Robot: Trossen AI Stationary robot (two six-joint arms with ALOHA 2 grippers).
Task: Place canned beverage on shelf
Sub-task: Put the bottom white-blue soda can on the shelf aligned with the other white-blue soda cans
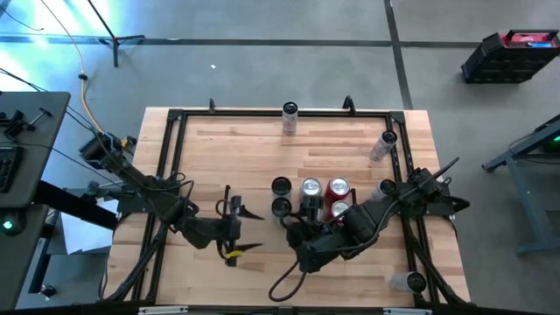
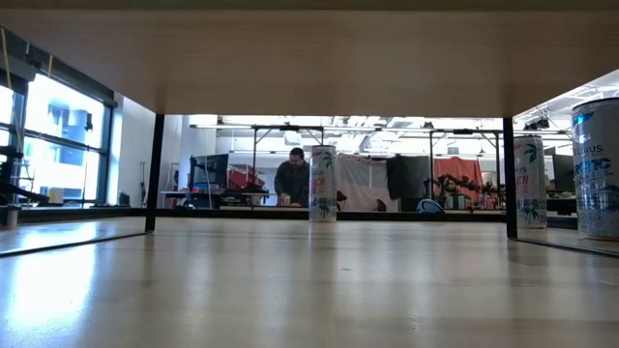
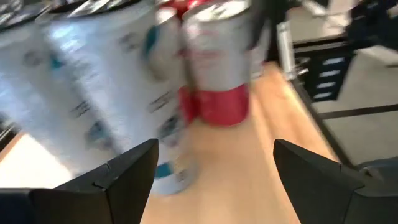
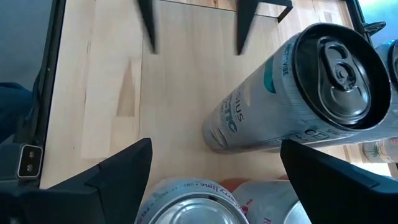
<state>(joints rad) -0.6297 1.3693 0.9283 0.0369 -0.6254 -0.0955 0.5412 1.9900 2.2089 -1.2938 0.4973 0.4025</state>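
In the high view, the shelf (image 1: 219, 144), a light-wood bay edged by thin black rails, fills the middle of the frame. A cluster of cans (image 1: 311, 197) stands just right of centre (two with dark tops, one silver, two red), touching or nearly so. The right gripper (image 1: 293, 229) hangs at the cluster's lower edge, its fingers spread apart and holding nothing; its wrist camera looks down on can tops between the fingers. The left gripper (image 1: 234, 229) sits lower left of centre, beside the cluster, fingers likewise apart and empty. A lone can (image 1: 290, 118) stands at the top rail, another (image 1: 382, 145) toward the upper right.
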